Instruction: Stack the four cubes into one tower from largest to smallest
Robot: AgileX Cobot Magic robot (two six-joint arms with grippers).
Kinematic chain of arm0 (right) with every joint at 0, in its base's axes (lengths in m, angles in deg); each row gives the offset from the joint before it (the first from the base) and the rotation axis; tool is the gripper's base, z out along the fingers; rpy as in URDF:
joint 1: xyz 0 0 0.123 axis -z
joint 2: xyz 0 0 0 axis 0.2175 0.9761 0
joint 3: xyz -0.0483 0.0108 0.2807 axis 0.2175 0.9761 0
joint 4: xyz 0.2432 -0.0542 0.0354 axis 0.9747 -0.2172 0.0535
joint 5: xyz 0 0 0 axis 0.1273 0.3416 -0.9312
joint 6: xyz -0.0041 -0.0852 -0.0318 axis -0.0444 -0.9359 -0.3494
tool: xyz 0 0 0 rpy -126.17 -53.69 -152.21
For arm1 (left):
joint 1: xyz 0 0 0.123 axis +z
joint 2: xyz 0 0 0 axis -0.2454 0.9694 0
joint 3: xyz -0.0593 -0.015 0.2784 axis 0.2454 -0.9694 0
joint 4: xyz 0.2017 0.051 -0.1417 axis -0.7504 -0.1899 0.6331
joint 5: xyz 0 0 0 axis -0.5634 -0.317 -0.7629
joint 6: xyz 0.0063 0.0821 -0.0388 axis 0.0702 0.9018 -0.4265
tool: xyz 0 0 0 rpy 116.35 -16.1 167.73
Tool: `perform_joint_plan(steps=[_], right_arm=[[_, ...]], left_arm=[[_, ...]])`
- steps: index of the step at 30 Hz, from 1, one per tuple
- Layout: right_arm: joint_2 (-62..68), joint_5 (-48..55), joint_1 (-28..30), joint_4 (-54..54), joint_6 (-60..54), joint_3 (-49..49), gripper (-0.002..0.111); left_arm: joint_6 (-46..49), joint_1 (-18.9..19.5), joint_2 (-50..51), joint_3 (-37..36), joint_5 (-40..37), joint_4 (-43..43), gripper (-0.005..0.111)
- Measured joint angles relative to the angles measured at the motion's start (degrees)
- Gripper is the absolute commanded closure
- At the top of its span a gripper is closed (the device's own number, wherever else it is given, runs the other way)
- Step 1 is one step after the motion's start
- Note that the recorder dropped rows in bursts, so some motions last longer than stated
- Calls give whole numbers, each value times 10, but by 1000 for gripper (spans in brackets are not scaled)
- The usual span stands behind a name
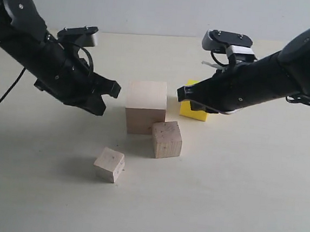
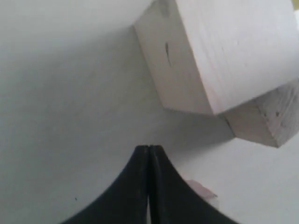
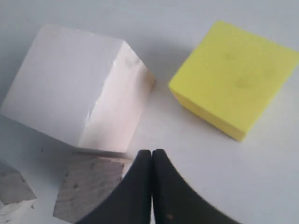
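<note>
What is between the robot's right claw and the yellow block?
Nothing, just bare table between the shut right gripper and the yellow cube, as the right wrist view shows.

The large wooden cube (image 1: 145,105) stands mid-tabletop (image 1: 234,204), open from above. The medium wooden cube (image 1: 166,139) crowds its front right corner and blocks that side. The right tool (image 1: 182,92) fills the gap toward the yellow cube (image 1: 196,113). The left tool (image 1: 115,88) hangs just beside its left face. The small wooden cube (image 1: 109,164) sits apart, reachable all round.
</note>
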Motion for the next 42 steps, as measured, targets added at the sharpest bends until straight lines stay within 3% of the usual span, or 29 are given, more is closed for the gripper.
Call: perform_joint_plan(steps=[5, 11, 19, 31, 42], right_arm=[[-11, -8, 0, -1, 4, 29, 108], [-11, 2, 0, -2, 7, 29, 108], [-11, 14, 0, -2, 20, 29, 108], [-12, 44, 0, -17, 24, 29, 107], [-60, 136, 0, -128, 117, 29, 85]], left_arm=[[14, -27, -47, -62, 20, 63, 107], [59, -91, -60, -75, 39, 166, 107], [60, -156, -47, -77, 113, 189, 107], [54, -162, -6, -79, 144, 181, 107], [52, -162, -120, -81, 106, 158, 107]])
